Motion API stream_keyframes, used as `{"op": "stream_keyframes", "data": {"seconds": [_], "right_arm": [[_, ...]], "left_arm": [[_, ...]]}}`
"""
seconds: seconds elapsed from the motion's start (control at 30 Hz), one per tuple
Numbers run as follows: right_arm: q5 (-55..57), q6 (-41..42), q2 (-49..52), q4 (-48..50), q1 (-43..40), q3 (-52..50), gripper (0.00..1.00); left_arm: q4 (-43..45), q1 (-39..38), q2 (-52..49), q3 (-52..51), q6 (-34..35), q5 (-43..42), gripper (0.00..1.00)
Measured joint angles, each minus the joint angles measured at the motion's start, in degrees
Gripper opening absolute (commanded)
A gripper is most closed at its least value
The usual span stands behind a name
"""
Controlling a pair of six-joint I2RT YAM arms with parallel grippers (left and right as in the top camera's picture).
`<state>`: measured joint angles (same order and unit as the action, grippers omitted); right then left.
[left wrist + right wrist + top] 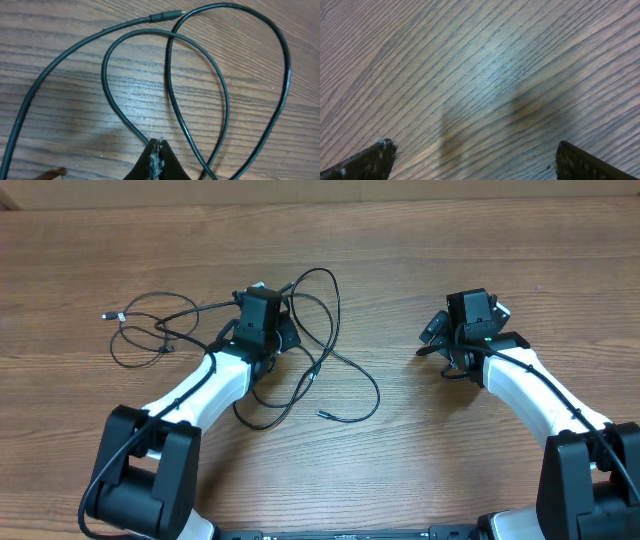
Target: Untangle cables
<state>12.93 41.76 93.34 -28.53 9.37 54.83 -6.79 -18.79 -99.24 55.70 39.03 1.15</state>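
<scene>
Thin black cables [325, 330] lie looped and crossing on the wooden table [420, 250], with another loop [140, 330] to the left ending in a silver plug [108, 314]. My left gripper [265, 320] sits over the middle of the tangle. In the left wrist view its fingers [165, 155] are pressed together, and one strand of the cables [120, 107] runs straight into their tips. A plug end [167, 16] lies across the top of two overlapping loops. My right gripper [465, 335] stands apart at the right, open wide over bare wood [480, 75].
A free cable end [323, 414] lies on the wood in front of the tangle. Both white arms reach in from the table's near edge, left arm [190, 395] and right arm [535, 390].
</scene>
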Motion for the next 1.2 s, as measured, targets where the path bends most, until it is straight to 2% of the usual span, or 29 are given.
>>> {"op": "stream_keyframes", "data": {"seconds": [0.4, 0.57, 0.7, 0.77, 0.83, 0.9, 1.2], "right_arm": [[-0.02, 0.00, 0.00, 0.00, 0.00, 0.00, 1.00], [-0.02, 0.02, 0.00, 0.00, 0.00, 0.00, 1.00], [0.00, 0.02, 0.00, 0.04, 0.00, 0.00, 1.00], [-0.02, 0.02, 0.00, 0.04, 0.00, 0.00, 1.00], [-0.02, 0.02, 0.00, 0.00, 0.00, 0.00, 1.00], [-0.02, 0.02, 0.00, 0.02, 0.00, 0.00, 1.00], [-0.02, 0.02, 0.00, 0.02, 0.00, 0.00, 1.00]], "left_arm": [[4.74, -2.75, -6.67, 0.07, 0.02, 0.02, 0.06], [5.81, -2.80, -7.34, 0.07, 0.02, 0.00, 0.10], [8.31, -2.91, -7.52, 0.07, 0.00, -0.02, 0.09], [9.01, -2.91, -7.52, 0.07, -0.17, 0.00, 0.11], [8.96, -2.89, -7.52, 0.07, -0.20, 0.00, 0.21], [8.61, -2.91, -7.52, 0.07, -0.44, 0.00, 0.40], [7.02, -2.91, -7.54, 0.07, -0.42, 0.07, 0.39]]}}
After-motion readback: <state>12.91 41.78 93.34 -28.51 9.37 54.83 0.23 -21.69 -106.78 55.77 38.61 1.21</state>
